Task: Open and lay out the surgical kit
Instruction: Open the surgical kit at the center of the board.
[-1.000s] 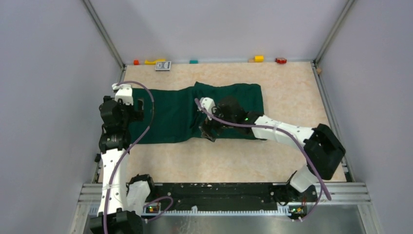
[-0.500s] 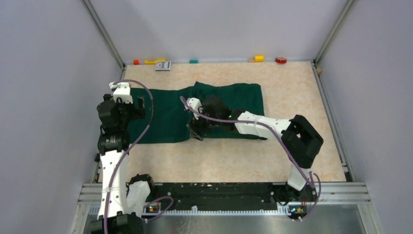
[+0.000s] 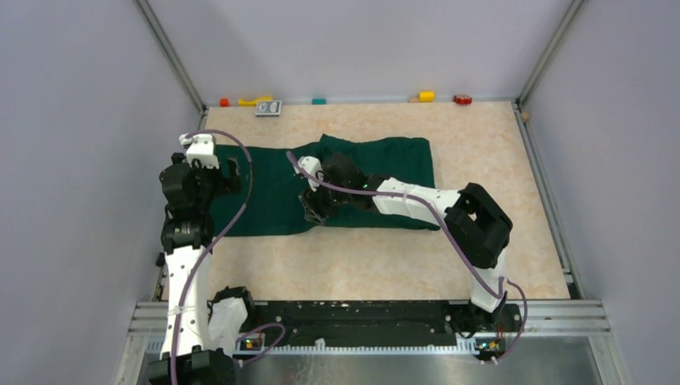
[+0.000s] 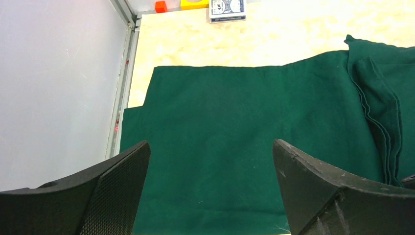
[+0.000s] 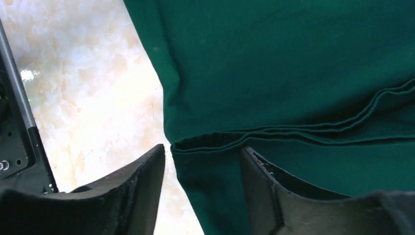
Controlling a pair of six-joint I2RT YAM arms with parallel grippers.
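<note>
The dark green cloth [image 3: 265, 192] lies on the table, spread flat on its left half and folded in layers on its right half. My left gripper [image 3: 227, 178] is open and empty above the flat left part of the cloth [image 4: 244, 137]. My right gripper [image 3: 313, 207] is low at the cloth's near edge. Its jaws stand apart in the right wrist view [image 5: 203, 149], with the corner of the folded layers [image 5: 293, 63] between them. The wire-mesh tray and the steel instruments are not in view.
Small coloured blocks line the back wall: orange [image 3: 224, 103], yellow [image 3: 255, 101], teal [image 3: 319, 101], yellow [image 3: 426, 96], red [image 3: 462, 99]. A card box [image 3: 269, 107] lies beside them and shows in the left wrist view [image 4: 227, 9]. Grey walls enclose the table.
My right arm has moved left along the cloth's near edge, from the folded right half to the middle fold. My left gripper has shifted slightly.
</note>
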